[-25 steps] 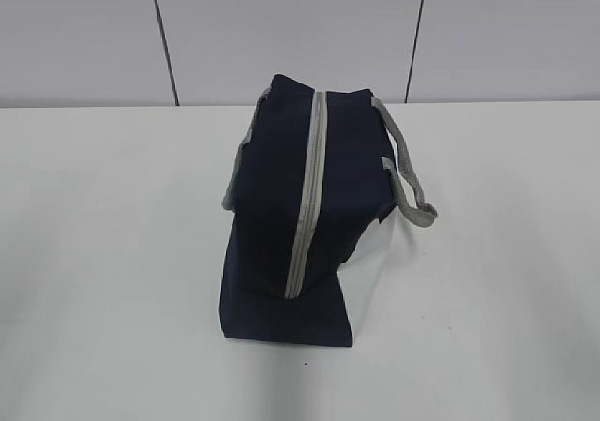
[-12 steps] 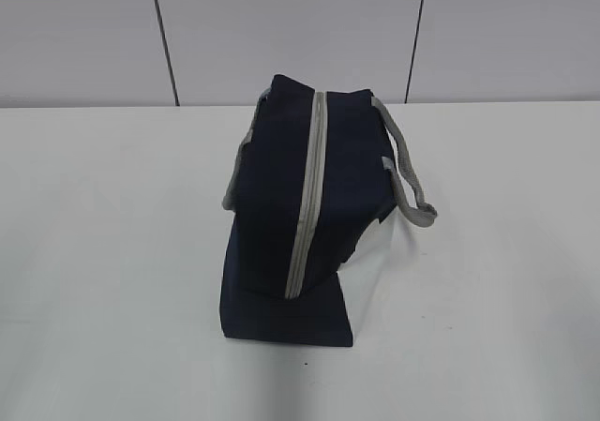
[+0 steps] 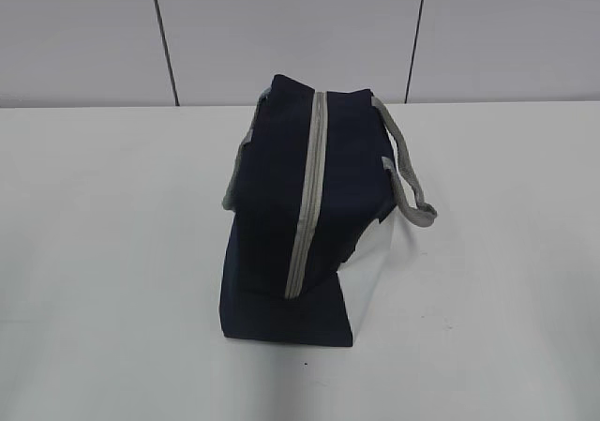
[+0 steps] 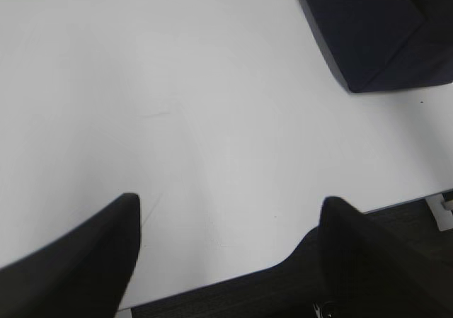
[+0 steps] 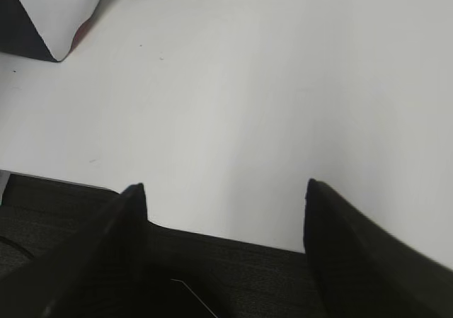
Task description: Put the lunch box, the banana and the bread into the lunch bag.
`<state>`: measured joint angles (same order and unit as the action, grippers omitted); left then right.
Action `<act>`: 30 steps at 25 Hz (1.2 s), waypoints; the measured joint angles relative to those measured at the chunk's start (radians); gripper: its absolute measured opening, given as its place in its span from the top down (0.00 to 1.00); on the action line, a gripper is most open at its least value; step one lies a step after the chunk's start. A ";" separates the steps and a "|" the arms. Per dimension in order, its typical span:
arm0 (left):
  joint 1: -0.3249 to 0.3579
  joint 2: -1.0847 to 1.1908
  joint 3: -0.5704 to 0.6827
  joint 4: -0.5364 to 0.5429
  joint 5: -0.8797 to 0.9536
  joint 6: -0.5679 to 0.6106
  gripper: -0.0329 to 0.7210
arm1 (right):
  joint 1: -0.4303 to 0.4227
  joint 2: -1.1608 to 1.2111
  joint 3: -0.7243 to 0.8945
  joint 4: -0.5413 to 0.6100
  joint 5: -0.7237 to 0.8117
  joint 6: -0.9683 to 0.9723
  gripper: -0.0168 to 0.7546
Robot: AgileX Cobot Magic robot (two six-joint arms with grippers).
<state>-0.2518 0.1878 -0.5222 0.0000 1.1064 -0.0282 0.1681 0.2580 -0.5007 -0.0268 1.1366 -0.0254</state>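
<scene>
The navy lunch bag [image 3: 300,215] stands in the middle of the white table with its grey zipper [image 3: 307,196] shut along the top and grey handles hanging at both sides. A corner of it shows in the left wrist view [image 4: 375,35] and in the right wrist view [image 5: 42,13]. The lunch box, the banana and the bread are out of view. My left gripper [image 4: 230,205] is open and empty over the table's front edge, left of the bag. My right gripper [image 5: 225,187] is open and empty over the front edge, right of the bag. Neither gripper shows in the exterior view.
The white table [image 3: 112,252] ends at its front edge in both wrist views, with dark floor [image 5: 212,275] below. A grey panelled wall [image 3: 281,27] stands behind the table.
</scene>
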 joint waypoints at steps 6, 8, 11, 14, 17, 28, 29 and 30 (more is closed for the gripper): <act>0.000 0.000 0.000 -0.006 0.000 0.000 0.27 | 0.000 -0.001 0.000 0.000 0.000 0.005 0.32; 0.000 0.000 0.000 -0.007 0.000 0.000 0.27 | 0.000 -0.001 0.000 0.002 0.000 0.005 0.32; 0.000 0.000 0.000 -0.008 0.000 0.000 0.27 | 0.000 -0.001 0.000 0.002 0.000 0.005 0.32; 0.011 -0.006 0.001 -0.007 0.000 0.000 0.27 | -0.014 -0.001 0.000 0.002 0.000 0.005 0.32; 0.050 -0.042 0.001 -0.009 0.000 0.000 0.28 | -0.058 -0.002 0.000 0.002 0.000 0.007 0.32; 0.180 -0.195 0.001 -0.009 0.001 0.000 0.31 | -0.144 -0.225 0.000 0.002 0.000 0.007 0.32; 0.181 -0.202 0.001 -0.009 0.001 0.000 0.31 | -0.144 -0.250 0.000 0.004 0.000 0.007 0.32; 0.181 -0.203 0.001 -0.009 0.001 0.000 0.31 | -0.144 -0.264 0.000 0.004 0.000 0.007 0.32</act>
<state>-0.0709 -0.0151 -0.5213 -0.0086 1.1071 -0.0282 0.0240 -0.0061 -0.5007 -0.0231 1.1366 -0.0188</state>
